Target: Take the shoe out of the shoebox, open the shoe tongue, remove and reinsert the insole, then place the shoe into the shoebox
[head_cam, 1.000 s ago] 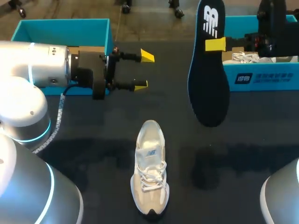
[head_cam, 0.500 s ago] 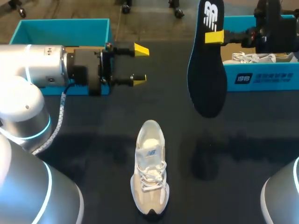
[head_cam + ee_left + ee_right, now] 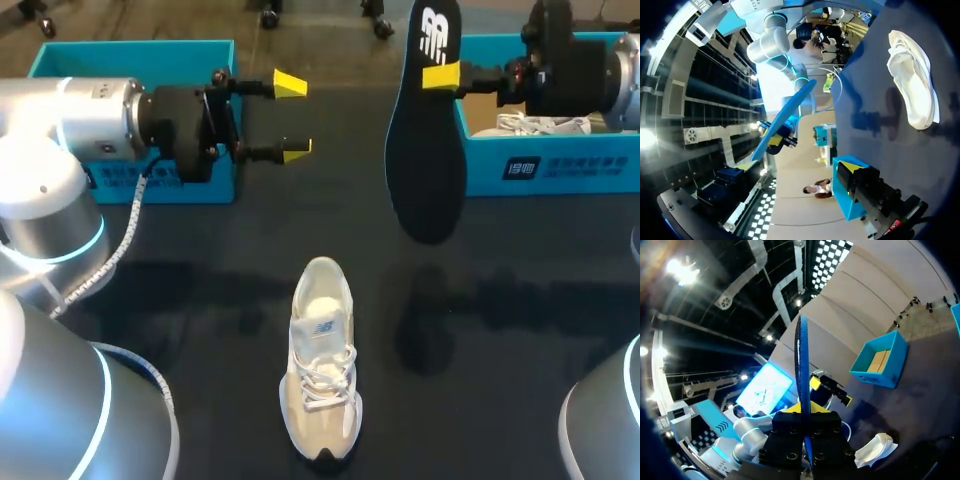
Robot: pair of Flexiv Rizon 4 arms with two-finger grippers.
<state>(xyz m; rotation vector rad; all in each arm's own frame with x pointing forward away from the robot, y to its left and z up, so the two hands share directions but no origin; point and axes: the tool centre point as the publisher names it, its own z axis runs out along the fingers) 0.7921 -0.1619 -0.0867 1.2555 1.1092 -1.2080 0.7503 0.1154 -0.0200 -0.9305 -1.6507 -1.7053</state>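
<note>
Counted: two shoes, two teal shoeboxes, one insole, two grippers. One pale shoe (image 3: 320,370) upright on the dark table (image 3: 200,330), heel end toward the far edge, toe toward the robot. Second shoe (image 3: 530,125) inside the right shoebox (image 3: 550,165), beyond the shoe and off to its right. Left shoebox (image 3: 140,65) beyond the shoe and off to its left. Single dark insole (image 3: 425,150) in the air beyond the shoe and slightly to its right, hanging lengthwise, clamped near its upper end between the yellow tips of the right gripper (image 3: 438,76). Left gripper (image 3: 290,118) beyond and left of the shoe, fingers spread wide, nothing between them, well apart from the insole.
</note>
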